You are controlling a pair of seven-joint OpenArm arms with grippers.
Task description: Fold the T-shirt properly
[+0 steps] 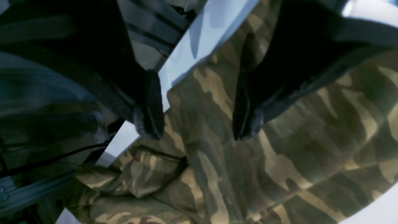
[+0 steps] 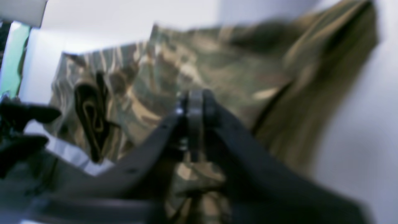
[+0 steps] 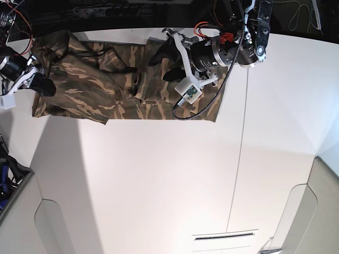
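The camouflage T-shirt [image 3: 100,84] lies spread along the far edge of the white table, its dark neck opening [image 2: 90,121] near the middle. My left gripper [image 3: 165,63] hovers over the shirt's right half with its jaws wide apart and nothing between them. In the left wrist view [image 1: 199,124] its two dark fingers [image 1: 149,105] straddle the cloth [image 1: 295,149] beside the table edge. My right gripper [image 3: 43,85] is at the shirt's left edge. In the blurred right wrist view [image 2: 194,109] it is closed, with camouflage cloth [image 2: 217,68] spread beneath its empty tips.
The white table [image 3: 159,174] has a seam [image 3: 241,132] running front to back. Cables and dark gear [image 3: 106,10] line the far edge. Grey panels [image 3: 47,227] sit at the front corners, and a thin slot [image 3: 225,237] is near the front.
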